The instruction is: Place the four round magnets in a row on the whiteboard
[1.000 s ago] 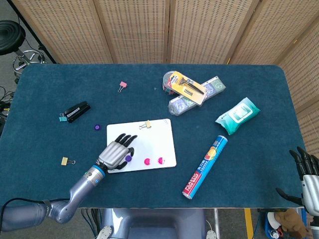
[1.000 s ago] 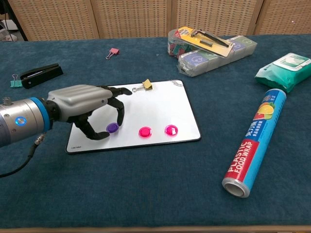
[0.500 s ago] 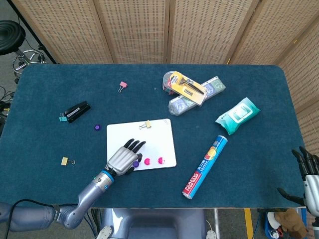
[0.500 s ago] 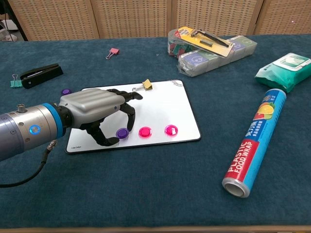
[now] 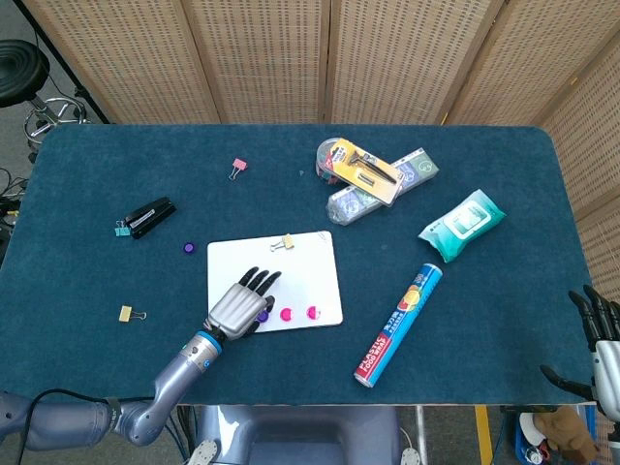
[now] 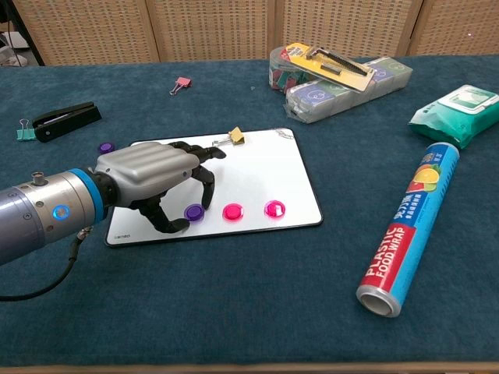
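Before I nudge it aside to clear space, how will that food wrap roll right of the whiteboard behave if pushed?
The food wrap roll is a long cylinder lying on its side, so a sideways push will probably roll it. The table looks felt-covered, which should slow it. It seems stiff; pushed near one end, it would likely pivot instead.

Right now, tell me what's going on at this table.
The left robot hand is over the whiteboard, fingers at a purple magnet beside two pink magnets in a row. A fourth purple magnet lies off the board on the cloth. The right robot hand waits at the table edge.
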